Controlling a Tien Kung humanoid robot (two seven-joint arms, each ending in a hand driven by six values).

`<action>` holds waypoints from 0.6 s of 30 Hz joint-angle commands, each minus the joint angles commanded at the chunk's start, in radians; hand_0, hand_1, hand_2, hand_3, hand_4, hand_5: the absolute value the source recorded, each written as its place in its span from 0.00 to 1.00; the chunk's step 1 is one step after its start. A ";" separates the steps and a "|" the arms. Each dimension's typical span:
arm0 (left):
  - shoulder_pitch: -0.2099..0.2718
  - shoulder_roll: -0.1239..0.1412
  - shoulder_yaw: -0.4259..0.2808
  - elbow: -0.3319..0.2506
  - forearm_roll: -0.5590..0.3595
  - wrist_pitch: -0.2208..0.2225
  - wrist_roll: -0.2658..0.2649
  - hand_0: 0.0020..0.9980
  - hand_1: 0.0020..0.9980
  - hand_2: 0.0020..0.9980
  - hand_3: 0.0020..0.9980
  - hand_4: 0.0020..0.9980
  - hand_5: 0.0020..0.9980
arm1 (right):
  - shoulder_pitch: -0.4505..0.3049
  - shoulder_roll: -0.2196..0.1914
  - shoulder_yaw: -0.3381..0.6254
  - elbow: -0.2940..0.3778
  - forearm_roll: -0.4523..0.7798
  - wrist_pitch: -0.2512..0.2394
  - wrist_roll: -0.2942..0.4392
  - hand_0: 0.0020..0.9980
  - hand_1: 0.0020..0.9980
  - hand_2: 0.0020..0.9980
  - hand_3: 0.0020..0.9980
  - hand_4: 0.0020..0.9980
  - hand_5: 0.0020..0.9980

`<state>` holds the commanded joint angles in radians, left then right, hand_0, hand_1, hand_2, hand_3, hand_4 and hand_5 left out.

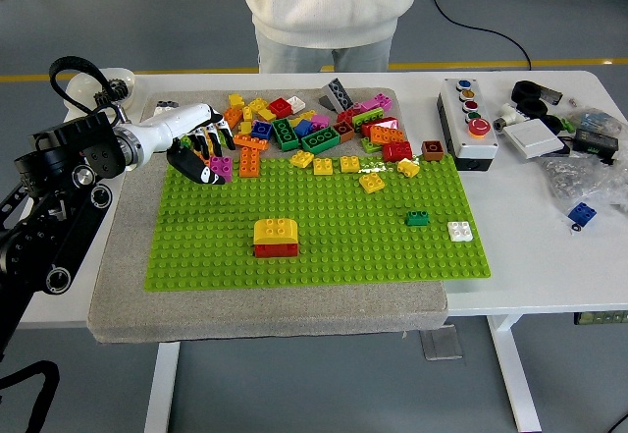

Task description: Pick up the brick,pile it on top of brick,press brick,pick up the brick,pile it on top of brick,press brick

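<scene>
Nearest me, I see a yellow brick point(276, 229) stacked on a red brick point(276, 248) on the green baseplate point(314, 246). Farther left, my left hand point(204, 154) is partly open around a pink brick point(223, 166), beside the loose brick pile point(314, 129).

No text, label, brand, number or sign can be read anywhere in the head view. The button box point(469, 123) at the far right of the surface point(530, 256) shows only coloured buttons with no legible marking, and the small packets and devices point(574, 138) further right are too small to make out any print. The bricks point(294, 129) and the green baseplate point(324, 237) carry plain studs only.
</scene>
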<state>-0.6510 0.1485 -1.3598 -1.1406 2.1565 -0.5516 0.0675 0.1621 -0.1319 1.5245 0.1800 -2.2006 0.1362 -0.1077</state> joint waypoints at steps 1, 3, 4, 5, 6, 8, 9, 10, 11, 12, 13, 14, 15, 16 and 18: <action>0.001 0.001 0.000 -0.002 -0.001 -0.001 0.000 0.49 0.44 0.45 0.52 0.89 0.00 | 0.000 0.000 0.000 0.000 0.000 0.000 0.000 0.74 0.65 0.71 0.59 0.81 0.37; 0.004 0.004 0.001 -0.014 -0.008 -0.003 0.004 0.49 0.44 0.45 0.52 0.89 0.00 | 0.000 0.000 0.000 0.000 0.000 0.000 0.000 0.74 0.65 0.71 0.59 0.81 0.37; 0.007 0.006 0.002 -0.023 -0.012 -0.005 0.007 0.49 0.44 0.45 0.52 0.89 0.00 | 0.000 0.000 0.001 0.000 -0.001 0.000 0.000 0.74 0.65 0.71 0.59 0.81 0.37; 0.008 0.006 0.002 -0.027 -0.014 -0.005 0.008 0.49 0.44 0.45 0.52 0.89 0.00 | 0.000 0.000 0.001 0.000 -0.001 0.000 0.000 0.74 0.65 0.71 0.59 0.81 0.37; 0.011 0.008 0.003 -0.039 -0.023 -0.008 0.012 0.49 0.44 0.45 0.52 0.89 0.00 | 0.000 0.000 0.002 0.000 -0.001 0.000 -0.001 0.74 0.65 0.71 0.59 0.81 0.37; 0.015 0.012 0.003 -0.058 -0.035 -0.012 0.017 0.48 0.44 0.45 0.52 0.89 0.00 | 0.000 -0.001 0.003 0.000 -0.001 0.000 -0.001 0.74 0.65 0.71 0.59 0.81 0.37; 0.015 0.012 0.003 -0.059 -0.036 -0.012 0.017 0.48 0.44 0.45 0.52 0.89 0.00 | 0.000 -0.001 0.003 0.000 -0.001 0.000 -0.001 0.74 0.65 0.71 0.59 0.81 0.37; 0.018 0.014 0.003 -0.071 -0.041 -0.014 0.021 0.48 0.44 0.45 0.52 0.89 0.00 | 0.001 -0.001 0.003 0.000 -0.001 -0.001 -0.001 0.74 0.65 0.71 0.59 0.81 0.37; 0.022 0.016 0.003 -0.085 -0.051 -0.018 0.025 0.48 0.44 0.45 0.52 0.89 0.00 | 0.001 -0.002 0.004 0.000 -0.001 -0.001 -0.001 0.74 0.65 0.71 0.59 0.81 0.37; 0.024 0.016 0.003 -0.090 -0.055 -0.019 0.027 0.48 0.44 0.45 0.52 0.89 0.00 | 0.001 -0.002 0.005 0.000 -0.002 -0.001 -0.001 0.74 0.65 0.71 0.59 0.81 0.37; 0.027 0.018 0.003 -0.100 -0.059 -0.020 0.030 0.48 0.44 0.45 0.52 0.89 0.00 | 0.001 -0.002 0.005 0.000 -0.001 -0.001 -0.001 0.74 0.65 0.71 0.59 0.81 0.37; 0.029 0.018 0.003 -0.108 -0.062 -0.021 0.033 0.48 0.43 0.45 0.52 0.89 0.00 | 0.001 -0.002 0.005 0.000 0.000 -0.001 -0.001 0.74 0.65 0.71 0.59 0.81 0.37; 0.035 0.020 0.005 -0.123 -0.070 -0.026 0.038 0.48 0.43 0.45 0.52 0.89 0.00 | 0.001 -0.002 0.005 0.000 -0.001 -0.001 -0.001 0.74 0.65 0.71 0.59 0.81 0.37; 0.036 0.021 0.006 -0.127 -0.072 -0.027 0.039 0.48 0.43 0.45 0.52 0.89 0.00 | 0.001 -0.002 0.006 0.000 -0.001 -0.001 -0.001 0.74 0.65 0.71 0.59 0.81 0.37; 0.044 0.023 0.010 -0.147 -0.084 -0.034 0.044 0.48 0.43 0.45 0.52 0.89 0.00 | 0.001 -0.003 0.008 0.000 -0.001 -0.001 -0.001 0.74 0.65 0.71 0.59 0.81 0.37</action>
<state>-0.6068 0.1718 -1.3495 -1.2875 2.0720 -0.5859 0.1114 0.1633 -0.1347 1.5320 0.1800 -2.2020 0.1349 -0.1088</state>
